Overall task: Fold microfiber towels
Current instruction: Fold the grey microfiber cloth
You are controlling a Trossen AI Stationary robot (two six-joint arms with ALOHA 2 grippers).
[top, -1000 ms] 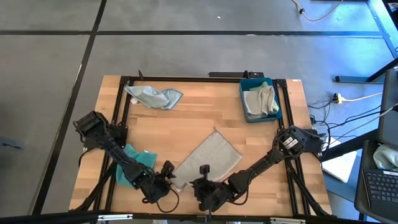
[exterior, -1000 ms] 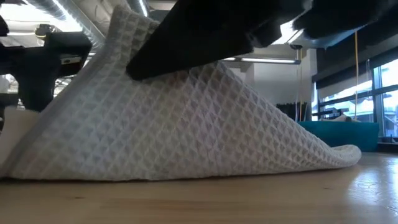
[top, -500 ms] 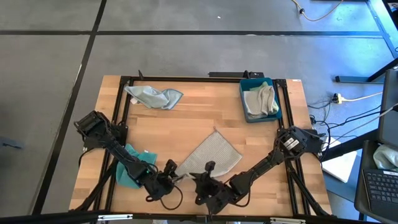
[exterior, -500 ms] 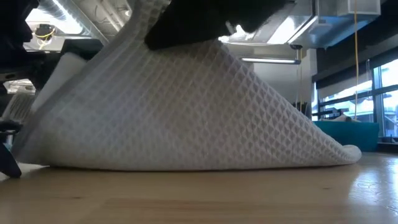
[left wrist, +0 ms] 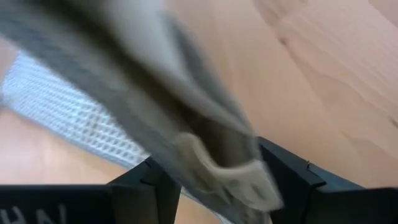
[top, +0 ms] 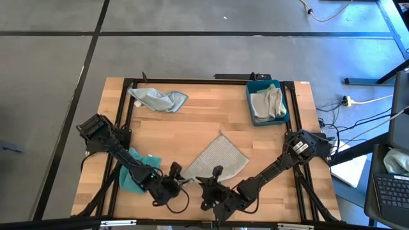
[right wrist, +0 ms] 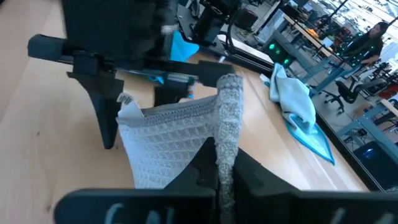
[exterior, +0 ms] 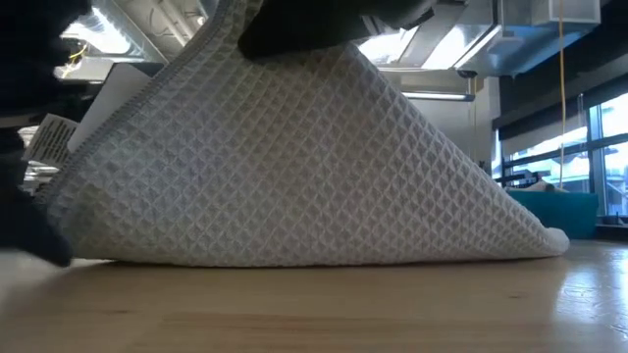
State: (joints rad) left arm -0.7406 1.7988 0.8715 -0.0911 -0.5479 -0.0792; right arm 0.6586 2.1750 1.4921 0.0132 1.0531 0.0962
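A light grey waffle-weave towel (top: pixel 218 158) lies slanted in the middle of the table near its near edge. Its near edge is raised like a tent in the low view (exterior: pixel 294 167). My left gripper (top: pixel 177 174) is part open at the towel's near-left corner. My right gripper (top: pixel 215 174) is shut on its near edge farther right. A teal towel (top: pixel 136 171) lies crumpled under my left arm. A pale blue towel (top: pixel 157 99) lies crumpled at the far left. My left gripper has the grey towel's near-left corner (left wrist: pixel 233 180), by the white tag (right wrist: pixel 127 102), between its two open fingers. The corner is lifted clear of the table. My right gripper pinches a bunched fold of the towel's near edge (right wrist: pixel 225 134) between its two fingers. The edge is lifted, and the cloth slopes down to its far part (exterior: pixel 545 240) on the table.
A blue plastic tray (top: pixel 250 105) at the far right holds folded pale towels (top: pixel 267 102). Bare wood lies between the grey towel and the table's far edge. Black frame rails run along the table's sides.
My right gripper has risen and gone a little toward the table's far edge with the grey towel's near edge. That edge is lifted higher and stands steeper, while the towel's far part stays on the table.
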